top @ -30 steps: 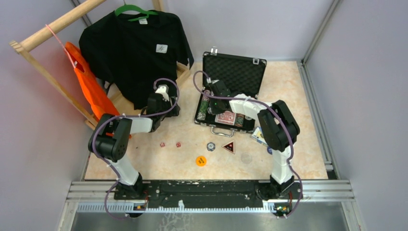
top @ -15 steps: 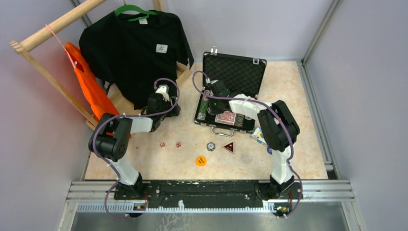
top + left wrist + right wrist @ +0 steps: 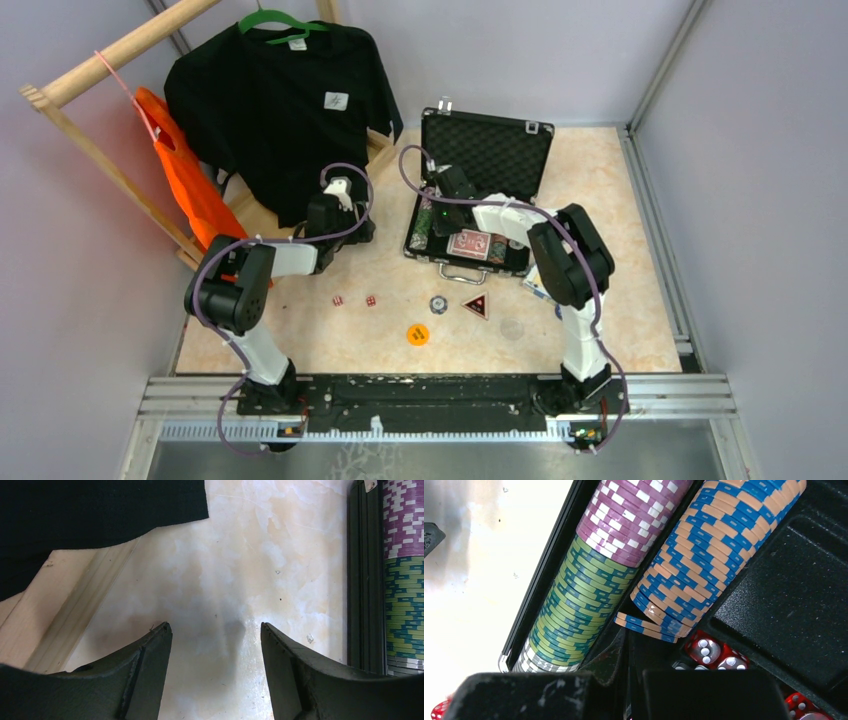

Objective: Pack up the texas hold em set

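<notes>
Black and hard-shelled, the case (image 3: 520, 150) stands open at the back middle of the surface (image 3: 620, 200), its foam-lined lid upright with silver latches on the rim. Its tray holds rows of striped chips on edge: purple chips (image 3: 634, 515), green chips (image 3: 574, 600) and blue-orange chips (image 3: 704, 545), whose last few lean loose. Red dice (image 3: 706, 650) and red-backed cards (image 3: 468, 245) lie alongside. In front of the case sit two loose dice (image 3: 338, 300), a stray chip (image 3: 438, 304), a triangular token (image 3: 477, 305) and an orange round token (image 3: 417, 334).

The right jaws are pressed together, empty, just beside the leaning blue-orange chips. The left jaws gape over bare surface between the case's wall and the black T-shirt (image 3: 280, 110).

Since a second ago, the right arm (image 3: 560, 260) has swung its elbow slightly leftward; the left arm (image 3: 290, 260) is unmoved.
</notes>
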`<state>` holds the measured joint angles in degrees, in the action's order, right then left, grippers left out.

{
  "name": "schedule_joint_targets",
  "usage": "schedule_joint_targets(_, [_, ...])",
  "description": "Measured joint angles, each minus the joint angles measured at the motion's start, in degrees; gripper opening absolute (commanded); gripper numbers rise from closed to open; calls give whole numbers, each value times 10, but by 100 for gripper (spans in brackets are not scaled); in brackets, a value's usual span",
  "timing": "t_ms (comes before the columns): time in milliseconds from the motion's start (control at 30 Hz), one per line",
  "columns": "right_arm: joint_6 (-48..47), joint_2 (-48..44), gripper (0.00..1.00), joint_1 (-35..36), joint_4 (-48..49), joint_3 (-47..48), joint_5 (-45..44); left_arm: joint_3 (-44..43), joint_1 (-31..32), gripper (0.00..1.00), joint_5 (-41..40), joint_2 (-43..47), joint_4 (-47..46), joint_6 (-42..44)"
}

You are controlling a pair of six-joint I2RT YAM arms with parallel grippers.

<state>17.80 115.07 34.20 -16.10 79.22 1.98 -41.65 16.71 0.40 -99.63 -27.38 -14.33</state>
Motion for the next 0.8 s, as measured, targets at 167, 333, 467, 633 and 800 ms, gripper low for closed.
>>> schedule_joint_targets(167, [0,3,0,-5,1,3,-3,0,0,71,1,0,0,0])
schedule_joint_targets(333, [-2,15,0,-10,-13,23,1,0,0,71,2,0,0,0])
schedule_joint_targets(467, [-9,23,0,-10,-33,42,2,0,0,71,2,0,0,0])
schedule_joint_targets(633, [-17,28,0,-10,-50,56,7,0,0,71,3,0,0,0])
schedule_joint_targets(800, [-24,23,0,-9,-49,57,9,0,0,72,3,0,0,0])
